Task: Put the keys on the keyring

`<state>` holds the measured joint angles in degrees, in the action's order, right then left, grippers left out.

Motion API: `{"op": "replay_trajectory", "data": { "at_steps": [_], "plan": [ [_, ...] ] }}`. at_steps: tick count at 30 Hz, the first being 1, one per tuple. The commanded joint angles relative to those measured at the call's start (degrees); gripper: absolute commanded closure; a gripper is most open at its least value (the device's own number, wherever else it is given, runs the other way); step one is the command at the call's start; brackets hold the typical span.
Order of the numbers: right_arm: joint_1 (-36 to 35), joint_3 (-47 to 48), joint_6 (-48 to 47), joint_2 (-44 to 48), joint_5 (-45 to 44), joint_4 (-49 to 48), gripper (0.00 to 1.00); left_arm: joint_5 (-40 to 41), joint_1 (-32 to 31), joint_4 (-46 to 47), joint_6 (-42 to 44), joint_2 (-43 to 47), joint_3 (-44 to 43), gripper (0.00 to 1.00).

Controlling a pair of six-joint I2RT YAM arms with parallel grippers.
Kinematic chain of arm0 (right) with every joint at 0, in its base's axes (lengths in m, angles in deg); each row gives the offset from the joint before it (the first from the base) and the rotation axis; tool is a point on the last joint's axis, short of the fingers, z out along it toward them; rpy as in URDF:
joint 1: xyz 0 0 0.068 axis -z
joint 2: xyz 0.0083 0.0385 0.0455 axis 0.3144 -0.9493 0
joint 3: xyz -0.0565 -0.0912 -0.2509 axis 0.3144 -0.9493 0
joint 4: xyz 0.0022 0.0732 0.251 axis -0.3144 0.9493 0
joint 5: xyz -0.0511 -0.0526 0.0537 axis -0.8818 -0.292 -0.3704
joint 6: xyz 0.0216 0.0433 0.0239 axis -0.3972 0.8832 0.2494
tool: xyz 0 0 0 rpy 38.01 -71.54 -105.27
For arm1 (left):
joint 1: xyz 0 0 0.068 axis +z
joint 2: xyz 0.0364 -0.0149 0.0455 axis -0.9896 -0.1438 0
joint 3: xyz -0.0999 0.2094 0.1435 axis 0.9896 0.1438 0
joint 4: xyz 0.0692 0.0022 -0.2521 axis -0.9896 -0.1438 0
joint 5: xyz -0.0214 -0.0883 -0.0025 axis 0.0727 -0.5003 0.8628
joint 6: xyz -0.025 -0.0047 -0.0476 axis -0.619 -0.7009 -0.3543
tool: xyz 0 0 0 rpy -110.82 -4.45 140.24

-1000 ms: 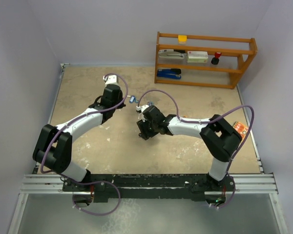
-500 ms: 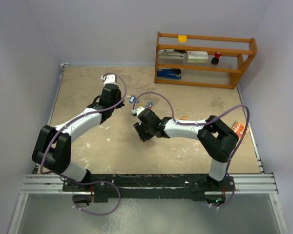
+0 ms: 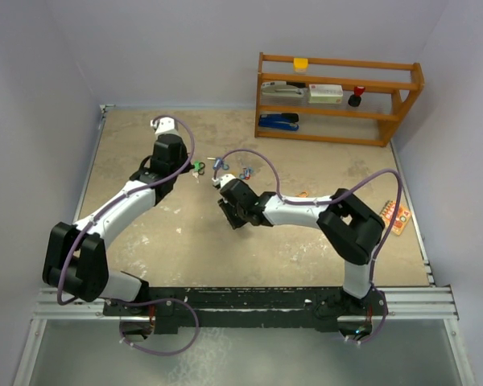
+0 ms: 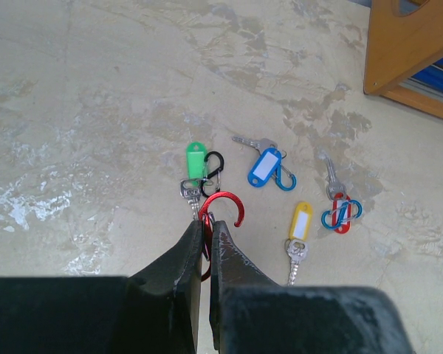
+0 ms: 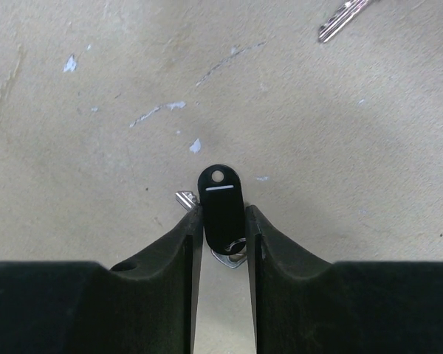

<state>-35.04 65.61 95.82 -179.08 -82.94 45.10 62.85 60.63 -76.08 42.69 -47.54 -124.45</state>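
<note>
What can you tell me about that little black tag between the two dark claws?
The black tag is a small oval of smooth, plastic-looking material, with a round hole near its far end and a thin white line just below it. It appears to lie face up on the pale table. At its near end a silver key and a metal ring peek out, mostly hidden. The right gripper has a finger close at each side; whether they press it cannot be told.

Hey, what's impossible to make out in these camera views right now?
- Right wrist: black tag covers most of its key; grip of the right end effector is unclear.
- Left wrist: lower half of the red carabiner hidden by the left end effector.
- Top external: keys too small to distinguish.
</note>
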Motion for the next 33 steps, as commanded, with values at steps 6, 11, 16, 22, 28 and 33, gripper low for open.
{"op": "replay_trajectory", "data": {
  "at_steps": [6,11,16,22,28,33],
  "plan": [
    [1.11,4.94,3.27,-6.79,-9.09,9.6,0.71,-0.7,0.4,1.14,-0.05,1.17,0.66,1.0],
    [4.33,5.47,4.93,-5.67,-10.53,7.63,0.73,-1.67,0.44,1.88,-0.37,0.97,1.2,1.0],
    [8.4,6.43,5.2,-4.58,-10.75,6.09,0.73,-2.81,0.43,2.58,-0.67,0.32,1.29,1.0],
    [10.67,5.97,4.81,-1.51,-12.65,3.94,0.8,-4.08,0.4,3.47,-0.69,-0.43,1.48,1.0],
    [10.79,5.3,4.08,2.78,-14.13,2.43,0.81,-7.2,0.33,5.44,-1.13,-1.81,1.95,1.0],
    [10.75,5.21,3.34,5.11,-13.98,2.02,0.81,-11.8,0.2,8.23,-1.93,-3.54,2.63,1.0]
  ]
}}
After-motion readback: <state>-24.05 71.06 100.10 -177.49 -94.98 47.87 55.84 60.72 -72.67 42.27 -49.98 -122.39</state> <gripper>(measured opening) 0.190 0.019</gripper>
